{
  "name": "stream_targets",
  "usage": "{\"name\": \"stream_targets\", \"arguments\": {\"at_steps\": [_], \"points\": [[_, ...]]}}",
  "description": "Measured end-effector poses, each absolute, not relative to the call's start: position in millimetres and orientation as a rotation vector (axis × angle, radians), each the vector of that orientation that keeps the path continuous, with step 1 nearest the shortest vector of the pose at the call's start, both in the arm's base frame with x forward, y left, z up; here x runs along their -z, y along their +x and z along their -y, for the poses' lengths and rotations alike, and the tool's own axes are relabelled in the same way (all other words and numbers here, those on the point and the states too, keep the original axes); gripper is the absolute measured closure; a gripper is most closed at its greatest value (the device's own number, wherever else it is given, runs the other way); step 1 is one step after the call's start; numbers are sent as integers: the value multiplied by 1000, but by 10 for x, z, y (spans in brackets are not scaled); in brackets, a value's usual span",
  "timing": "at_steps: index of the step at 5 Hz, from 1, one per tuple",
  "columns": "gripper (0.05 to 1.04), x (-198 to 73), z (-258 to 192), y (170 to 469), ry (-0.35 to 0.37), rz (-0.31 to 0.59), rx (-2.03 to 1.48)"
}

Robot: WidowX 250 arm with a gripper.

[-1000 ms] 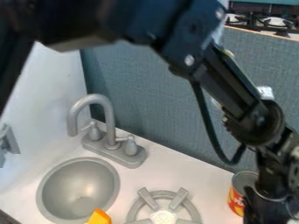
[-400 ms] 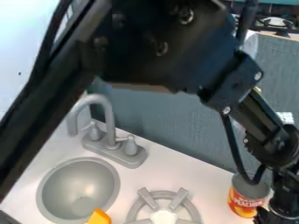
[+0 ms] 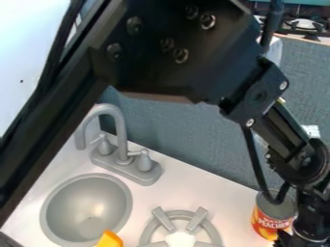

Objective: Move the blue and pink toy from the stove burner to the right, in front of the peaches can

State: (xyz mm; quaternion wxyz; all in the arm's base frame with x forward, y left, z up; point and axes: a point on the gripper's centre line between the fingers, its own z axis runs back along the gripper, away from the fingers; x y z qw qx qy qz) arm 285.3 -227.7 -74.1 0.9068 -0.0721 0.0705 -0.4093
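Gripper (image 3: 305,236) located at the lower right edge, beside the can (image 3: 271,220); whether it is wide or narrow cannot be determined. Can stands upright on the white counter (image 3: 216,190), right of the gray burner (image 3: 153,226).

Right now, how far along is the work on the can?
Looks done: the gripper is down beside the can. In hand: I can't confirm a grip; the view's edge cuts the gripper off. Left: any lift looks undone, as the can stands upright on the counter. The orange piece is over by the sink, away from the gripper.
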Motion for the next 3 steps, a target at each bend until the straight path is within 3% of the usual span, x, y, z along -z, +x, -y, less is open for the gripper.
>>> {"name": "stream_targets", "arguments": {"at_steps": [1, 3], "points": [[71, 747, 2244, 2830, -146, -140, 815], [76, 546, 2161, 2816, -168, -87, 745]]}}
